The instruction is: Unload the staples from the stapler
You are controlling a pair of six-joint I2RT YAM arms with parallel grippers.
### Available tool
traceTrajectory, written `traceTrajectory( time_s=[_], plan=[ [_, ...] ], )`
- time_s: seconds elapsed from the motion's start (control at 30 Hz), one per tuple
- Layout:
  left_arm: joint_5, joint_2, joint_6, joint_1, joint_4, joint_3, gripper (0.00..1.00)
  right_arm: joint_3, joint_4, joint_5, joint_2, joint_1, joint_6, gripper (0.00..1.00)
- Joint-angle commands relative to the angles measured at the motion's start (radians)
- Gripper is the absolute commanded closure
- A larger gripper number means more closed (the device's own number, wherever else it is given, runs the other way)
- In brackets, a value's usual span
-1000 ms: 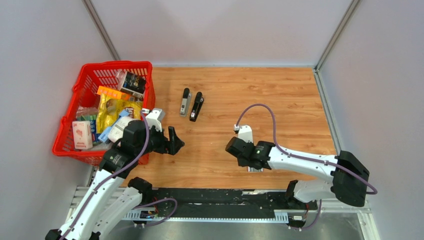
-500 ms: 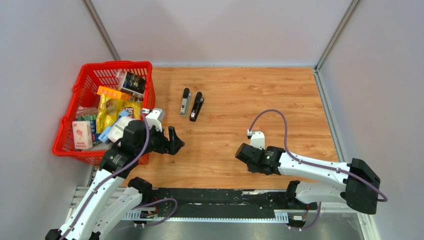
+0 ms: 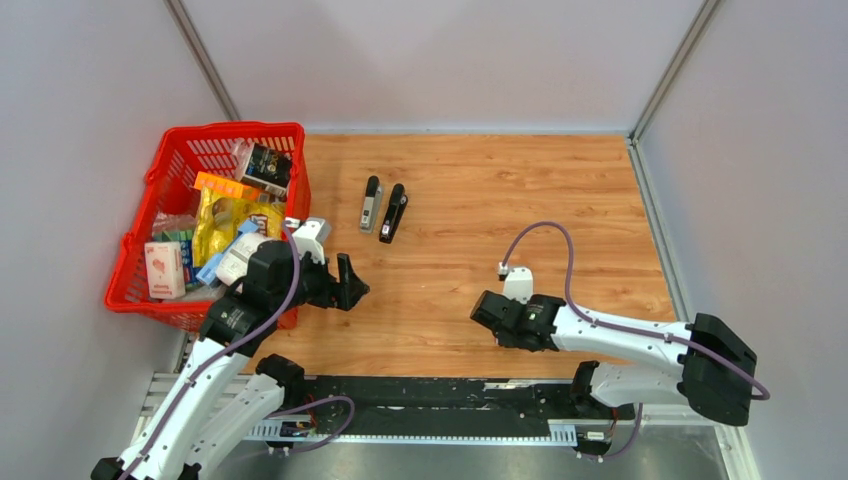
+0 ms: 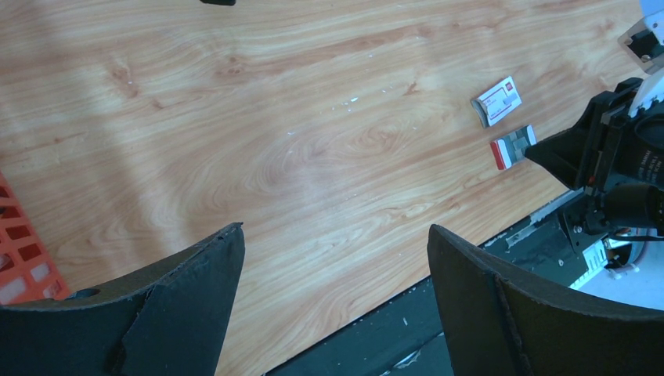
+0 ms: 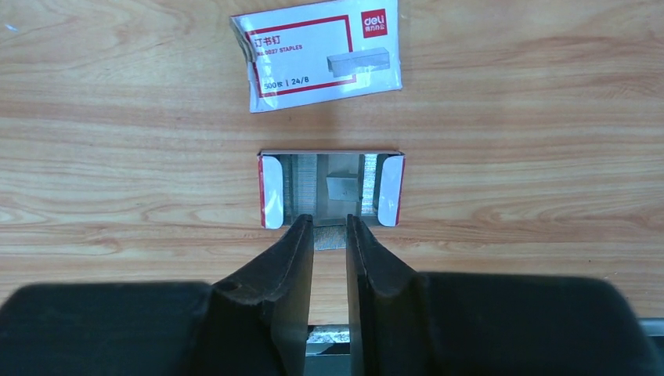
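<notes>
Now: right tool [image 5: 330, 223], low centre of frame, nearly closed, pinching a grey strip of staples [image 5: 330, 240] at the tray [image 5: 270, 192]'s near edge. Best to ease forward over the tray and release low, so the strip lands flat. Left tool [image 4: 333, 235] gapes wide, empty.

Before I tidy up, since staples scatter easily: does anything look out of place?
The red-and-white staple tray sits open, staples exposed, pulled out of its sleeve, which lies separately beside it.
</notes>
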Motion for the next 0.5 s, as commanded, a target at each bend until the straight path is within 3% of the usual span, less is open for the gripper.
traceTrajectory(
  time_s=[0.0, 0.47],
  plan=[
    [0.012, 0.001, 0.001, 0.003, 0.026, 0.0, 0.06, -0.019, 0.023, 0.049, 0.009, -0.009, 0.059, 0.77],
    [0.014, -0.002, 0.003, 0.003, 0.026, 0.0, 0.06, -0.031, 0.06, 0.048, 0.039, -0.015, 0.059, 0.77]
  ],
)
